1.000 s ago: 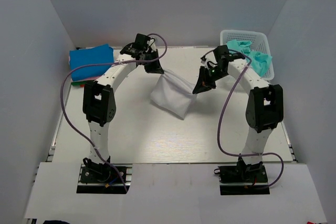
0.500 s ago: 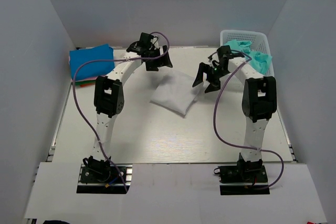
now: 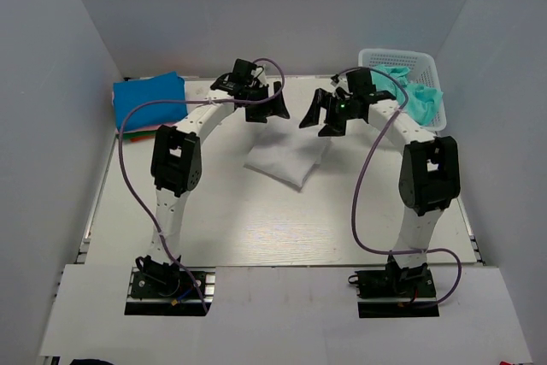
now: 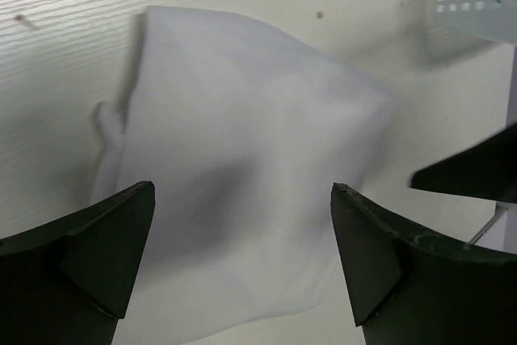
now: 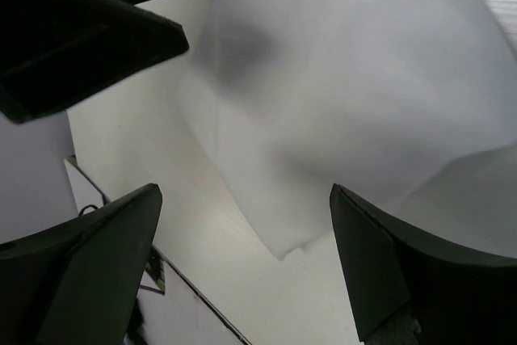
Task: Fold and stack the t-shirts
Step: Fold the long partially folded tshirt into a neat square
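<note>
Well, my black two-finger left gripper (image 3: 270,110) and right gripper (image 3: 314,123) both hang wide open and empty above the soft white folded cloth t-shirt (image 3: 286,160) lying in the middle of the pale table (image 3: 214,211), so if I grab only its top layer, it could flop open.

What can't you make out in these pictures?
1. Pile under the bright blue shirt: top view, it covers them; only thin edges show.
2. Teal shirts in the basket: count unclear, bunched, right arm overlaps.
3. White shirt: right wrist view crops it.
</note>
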Action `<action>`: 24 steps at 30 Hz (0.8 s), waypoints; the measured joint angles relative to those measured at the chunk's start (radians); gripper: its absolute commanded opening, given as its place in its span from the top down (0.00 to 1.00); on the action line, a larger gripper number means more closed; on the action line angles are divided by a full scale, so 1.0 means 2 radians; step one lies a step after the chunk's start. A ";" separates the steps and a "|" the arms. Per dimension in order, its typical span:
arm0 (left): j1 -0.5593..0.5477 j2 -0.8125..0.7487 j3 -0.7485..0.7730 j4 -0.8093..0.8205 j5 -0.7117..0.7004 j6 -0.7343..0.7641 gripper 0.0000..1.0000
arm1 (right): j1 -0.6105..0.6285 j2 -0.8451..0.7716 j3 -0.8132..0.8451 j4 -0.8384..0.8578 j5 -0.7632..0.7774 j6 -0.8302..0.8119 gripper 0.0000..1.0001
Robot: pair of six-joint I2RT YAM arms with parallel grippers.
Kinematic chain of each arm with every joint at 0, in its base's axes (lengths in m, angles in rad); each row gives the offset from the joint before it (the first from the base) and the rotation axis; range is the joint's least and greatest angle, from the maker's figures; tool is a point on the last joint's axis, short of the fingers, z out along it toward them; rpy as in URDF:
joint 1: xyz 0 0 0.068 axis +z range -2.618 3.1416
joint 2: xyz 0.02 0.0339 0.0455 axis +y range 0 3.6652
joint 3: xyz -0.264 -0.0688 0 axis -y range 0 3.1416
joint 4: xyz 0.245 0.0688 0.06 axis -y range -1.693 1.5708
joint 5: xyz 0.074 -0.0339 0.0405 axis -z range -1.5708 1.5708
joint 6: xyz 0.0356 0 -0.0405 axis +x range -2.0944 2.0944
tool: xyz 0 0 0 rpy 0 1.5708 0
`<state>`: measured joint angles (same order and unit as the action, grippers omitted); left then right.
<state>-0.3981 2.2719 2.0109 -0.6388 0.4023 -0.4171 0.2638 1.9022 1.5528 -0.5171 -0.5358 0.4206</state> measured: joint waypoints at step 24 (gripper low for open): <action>-0.015 -0.030 -0.130 -0.003 -0.050 -0.008 0.00 | 0.014 0.139 -0.005 0.131 -0.075 -0.050 0.10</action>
<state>-0.4290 2.2116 1.7508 -0.6456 0.3016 -0.4328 0.2928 2.1799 1.5425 -0.2558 -0.6853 0.3199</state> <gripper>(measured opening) 0.994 0.901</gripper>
